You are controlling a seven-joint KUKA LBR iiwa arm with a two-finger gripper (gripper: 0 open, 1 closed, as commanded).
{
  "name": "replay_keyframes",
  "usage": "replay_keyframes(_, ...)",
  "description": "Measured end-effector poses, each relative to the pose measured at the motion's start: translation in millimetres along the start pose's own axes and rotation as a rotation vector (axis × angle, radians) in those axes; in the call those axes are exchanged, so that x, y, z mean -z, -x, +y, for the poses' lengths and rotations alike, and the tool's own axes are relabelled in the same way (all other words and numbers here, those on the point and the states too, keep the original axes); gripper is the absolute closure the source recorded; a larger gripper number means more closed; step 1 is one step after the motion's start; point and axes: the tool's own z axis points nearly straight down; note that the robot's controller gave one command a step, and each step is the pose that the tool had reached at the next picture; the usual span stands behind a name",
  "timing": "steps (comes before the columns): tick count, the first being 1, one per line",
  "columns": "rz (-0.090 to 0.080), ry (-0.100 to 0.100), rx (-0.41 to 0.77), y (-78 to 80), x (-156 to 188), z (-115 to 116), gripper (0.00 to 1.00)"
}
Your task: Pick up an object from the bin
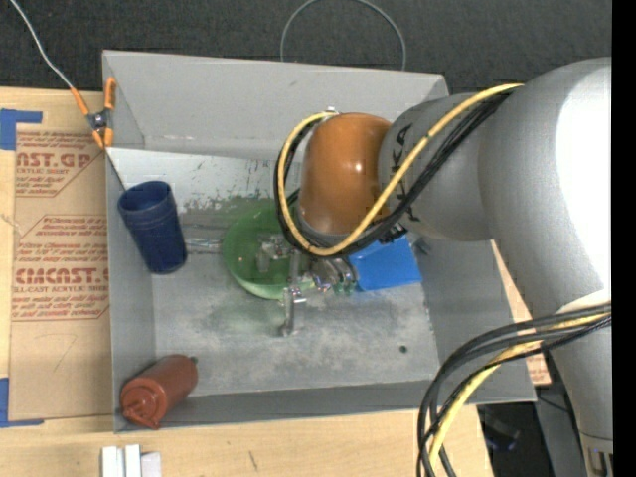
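My gripper [289,311] hangs low over the middle of the bin floor, its metal fingers just past the near edge of a round green plate [248,251]. The plate lies flat in the bin's middle, partly under the gripper's body. A blue block [386,263] lies right beside the gripper, on its right, half hidden by the arm. Nothing shows between the fingers.
A dark blue cup [154,225] lies on its side at the left wall. A reddish-brown bottle [157,390] lies in the near left corner. The arm with its orange cover and cables covers the bin's right half.
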Motion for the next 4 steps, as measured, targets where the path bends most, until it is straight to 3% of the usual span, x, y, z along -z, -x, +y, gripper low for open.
replay_keyframes(1, 0.005, 0.0, 0.416, -0.3, 0.0, -20.2, 1.0)
replay_keyframes(3, 0.006, 0.001, 0.465, -0.1, 18.7, -28.0, 1.0)
replay_keyframes(4, 0.011, 0.004, 0.447, 3.1, 20.7, -17.7, 1.0)
